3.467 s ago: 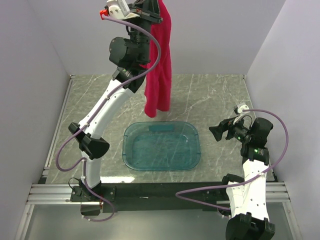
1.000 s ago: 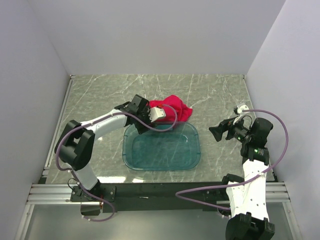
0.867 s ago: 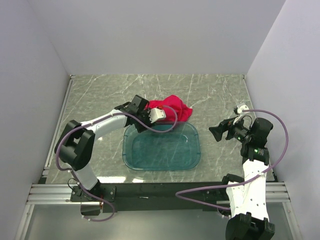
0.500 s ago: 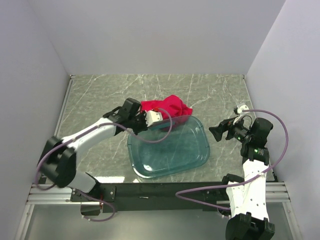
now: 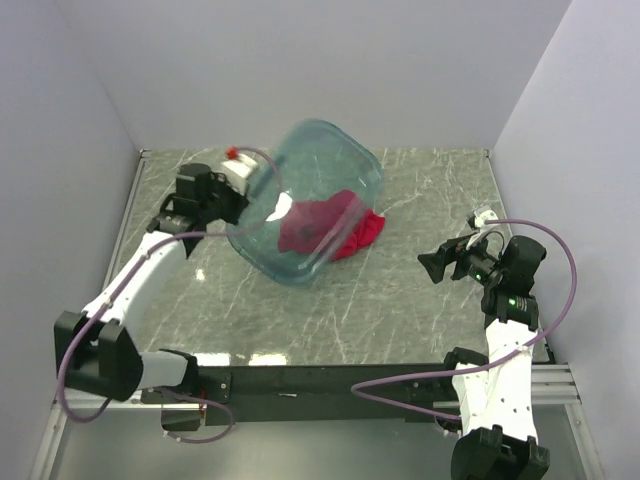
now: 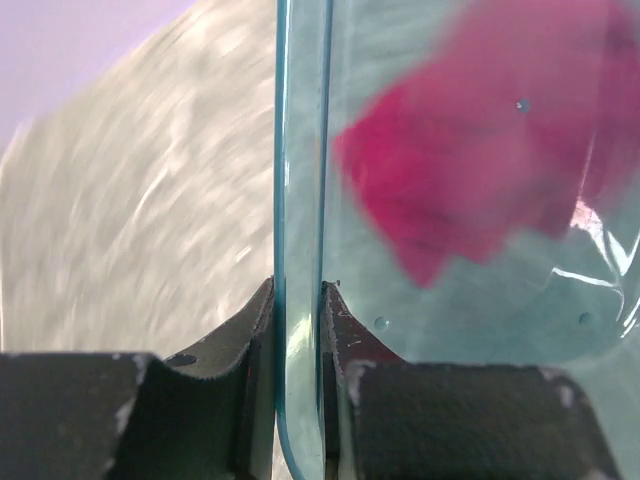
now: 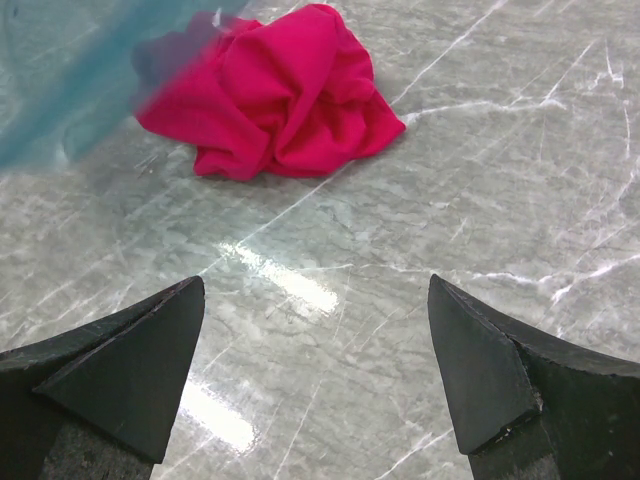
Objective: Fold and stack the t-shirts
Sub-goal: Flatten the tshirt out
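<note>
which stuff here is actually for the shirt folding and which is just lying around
For the job: red t-shirt, crumpled on the table.
Not for it: teal tub, gripped by its rim in the left gripper.

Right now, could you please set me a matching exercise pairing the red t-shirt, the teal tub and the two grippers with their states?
Things:
1. t-shirt
2. tub
3. left gripper
4. right gripper

States:
A. open, holding nothing
B. crumpled on the table
C. shut on the tub's rim
D. tilted, up off the table

Pairs: 1-B; 2-D; 3-C; 4-A
</note>
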Controlling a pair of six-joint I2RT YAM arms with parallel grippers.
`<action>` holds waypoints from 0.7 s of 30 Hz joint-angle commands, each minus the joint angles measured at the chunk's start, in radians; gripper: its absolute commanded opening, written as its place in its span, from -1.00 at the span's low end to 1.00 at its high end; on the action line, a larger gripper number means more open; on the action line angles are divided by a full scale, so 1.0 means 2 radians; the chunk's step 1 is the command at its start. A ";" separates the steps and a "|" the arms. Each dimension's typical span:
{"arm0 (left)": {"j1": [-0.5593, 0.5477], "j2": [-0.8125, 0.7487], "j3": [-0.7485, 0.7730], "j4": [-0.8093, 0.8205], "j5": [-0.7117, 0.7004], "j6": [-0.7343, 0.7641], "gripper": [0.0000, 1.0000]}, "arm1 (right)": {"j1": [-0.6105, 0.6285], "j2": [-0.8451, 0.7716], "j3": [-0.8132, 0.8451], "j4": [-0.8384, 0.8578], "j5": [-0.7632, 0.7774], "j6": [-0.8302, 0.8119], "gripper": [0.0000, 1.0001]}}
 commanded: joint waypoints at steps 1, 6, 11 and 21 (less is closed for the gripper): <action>0.068 0.019 0.027 0.069 -0.054 -0.153 -0.99 | -0.004 -0.011 0.007 0.005 -0.005 -0.005 0.96; 0.166 0.025 0.036 0.097 -0.103 -0.249 -0.99 | -0.004 -0.008 0.008 0.005 -0.010 -0.004 0.96; 0.184 0.084 0.069 0.081 -0.210 -0.215 -0.99 | -0.003 -0.010 0.008 0.005 -0.012 -0.003 0.96; 0.229 0.140 0.038 0.122 -0.266 -0.152 -0.99 | -0.004 -0.010 0.009 0.005 -0.016 -0.002 0.96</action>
